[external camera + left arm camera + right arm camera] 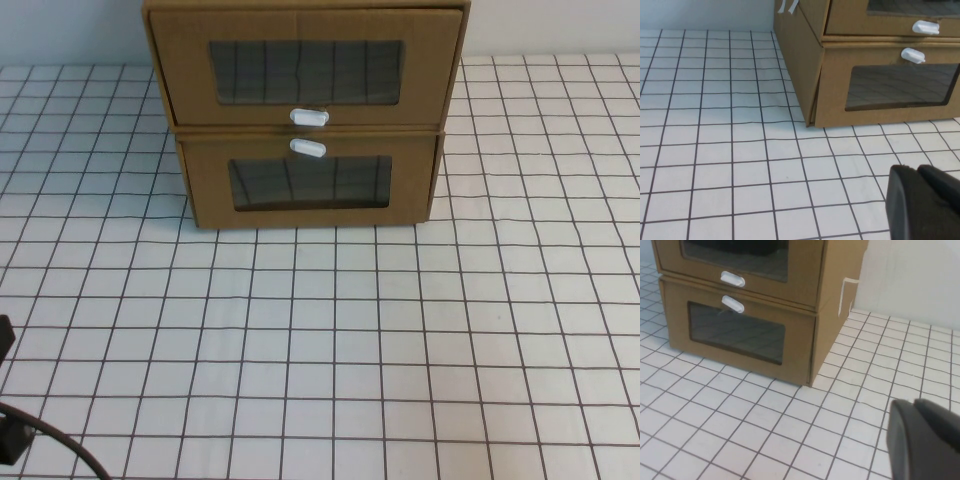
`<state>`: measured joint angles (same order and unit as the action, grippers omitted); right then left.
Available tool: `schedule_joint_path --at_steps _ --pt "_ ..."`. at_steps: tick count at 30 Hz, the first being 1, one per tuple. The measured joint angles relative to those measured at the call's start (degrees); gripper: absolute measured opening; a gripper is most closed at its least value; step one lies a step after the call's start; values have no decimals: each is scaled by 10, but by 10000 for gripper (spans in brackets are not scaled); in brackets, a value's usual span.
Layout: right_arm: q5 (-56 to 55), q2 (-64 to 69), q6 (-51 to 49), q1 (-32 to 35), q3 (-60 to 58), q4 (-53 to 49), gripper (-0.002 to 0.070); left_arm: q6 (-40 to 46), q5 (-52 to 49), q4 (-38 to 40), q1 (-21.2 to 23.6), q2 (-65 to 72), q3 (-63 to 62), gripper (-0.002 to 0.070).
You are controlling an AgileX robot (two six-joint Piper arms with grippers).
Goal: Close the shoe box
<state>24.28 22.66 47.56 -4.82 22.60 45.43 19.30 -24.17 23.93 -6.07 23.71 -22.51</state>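
Observation:
Two brown cardboard drawer boxes stand stacked at the table's far middle. The upper one is the shoe box (pixel 305 70), with its white tab (pixel 309 116) just below its clear window. It also shows in the left wrist view (pixel 865 22) and the right wrist view (pixel 805 270). Its front stands slightly forward of the lower box's front. My left gripper (pixel 917 170) is shut and empty, high over the table, well short of the boxes on their left. My right gripper (pixel 914 402) is shut and empty, well short of them on their right.
The lower brown box (pixel 310 185) has its white tab (pixel 307 149) above its window. The white gridded tabletop (pixel 320 350) spreads in front of the boxes. A dark part of my left arm and a cable (pixel 10 440) sit at the near left corner.

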Motion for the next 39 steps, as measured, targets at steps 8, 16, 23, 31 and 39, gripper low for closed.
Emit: schedule_joint_path --at_steps 8,16,23,31,39 --pt "40 0 0 0 0 9 -13 0 1 0 0 0 0 -5" --pt "100 0 0 0 0 9 -13 0 1 0 0 0 0 -6" --pt "149 0 0 0 0 9 -13 0 1 0 0 -23 0 -5" --pt "195 -1 0 0 0 12 -13 -7 63 -73 0 -129 50 -6" --pt "217 -1 0 0 0 20 -13 -139 142 -239 0 -233 206 -5"
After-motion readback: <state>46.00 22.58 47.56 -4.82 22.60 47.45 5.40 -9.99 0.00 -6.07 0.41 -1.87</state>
